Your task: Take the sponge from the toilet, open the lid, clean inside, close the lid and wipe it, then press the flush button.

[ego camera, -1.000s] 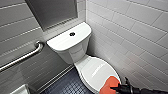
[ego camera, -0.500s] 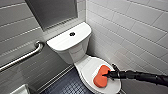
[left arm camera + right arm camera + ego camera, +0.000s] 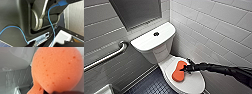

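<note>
Head view: my right gripper [image 3: 187, 68] reaches in from the right and sits at the waist of the sponge [image 3: 179, 72]. The jaws look closed on that narrow middle. The sponge lies flat on the closed lid [image 3: 192, 82], in the half nearer the tank [image 3: 146, 42]. The flush button [image 3: 156, 33] on top of the tank is untouched and well apart from me. There is a grab bar [image 3: 107, 57] on the left-hand wall.

Left wrist view: my own dark housing, a blue cable [image 3: 50, 18] and a tile wall [image 3: 75, 16] beyond. The left gripper is open.

Right wrist view: the sponge [image 3: 56, 68] is right up against the camera, with its waist running down into the dark bit at the edge. That fits a pinch on the waist, but the pads themselves aren't visible.

Risks:
- The pinch is on soft foam at its thinnest part. If I press hard on the glossy lid, the sponge could fold or pull out.
- If my height drifts up, I skim the lid without wiping it.
- A long stroke sideways runs the sponge off the lid rim and down beside the toilet [image 3: 159, 51].
- My arm runs close along the right-hand wall, so a wide sweep could clip the tile.

Versus a second ago: the sponge was at the lid's front edge. Now it's up mid-lid toward the tank — the stroke runs front to back. The camera is unchanged.
</note>
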`<state>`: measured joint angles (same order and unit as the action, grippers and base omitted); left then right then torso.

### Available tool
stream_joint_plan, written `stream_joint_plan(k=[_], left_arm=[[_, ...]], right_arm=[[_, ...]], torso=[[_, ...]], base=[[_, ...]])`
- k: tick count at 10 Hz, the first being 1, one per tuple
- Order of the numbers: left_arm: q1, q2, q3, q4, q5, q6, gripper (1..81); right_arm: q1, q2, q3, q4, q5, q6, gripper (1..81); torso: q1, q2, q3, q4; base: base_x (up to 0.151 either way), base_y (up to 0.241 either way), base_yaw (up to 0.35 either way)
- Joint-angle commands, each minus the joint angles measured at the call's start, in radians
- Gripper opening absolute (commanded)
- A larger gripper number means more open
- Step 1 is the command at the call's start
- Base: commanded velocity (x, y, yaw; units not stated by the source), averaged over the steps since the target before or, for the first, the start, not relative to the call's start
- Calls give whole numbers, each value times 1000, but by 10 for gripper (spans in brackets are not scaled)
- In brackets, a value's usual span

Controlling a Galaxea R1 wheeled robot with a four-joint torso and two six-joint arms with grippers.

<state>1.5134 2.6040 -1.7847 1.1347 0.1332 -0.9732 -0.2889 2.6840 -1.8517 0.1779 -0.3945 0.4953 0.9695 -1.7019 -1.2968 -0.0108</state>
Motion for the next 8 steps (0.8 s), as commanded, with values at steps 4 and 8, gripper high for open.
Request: stream_joint_plan(k=[4, 8], left_arm=[[38, -13, 14, -13, 39, -2, 811], [38, -7, 8, -13, 39, -2, 811]], right_arm=[[118, 176, -245, -87, 95, -11, 10], [27, 111, -181, -86, 101, 2, 10]], torso=[[0, 0, 0, 0], [0, 0, 0, 0]], base=[[0, 0, 0], [0, 0, 0]])
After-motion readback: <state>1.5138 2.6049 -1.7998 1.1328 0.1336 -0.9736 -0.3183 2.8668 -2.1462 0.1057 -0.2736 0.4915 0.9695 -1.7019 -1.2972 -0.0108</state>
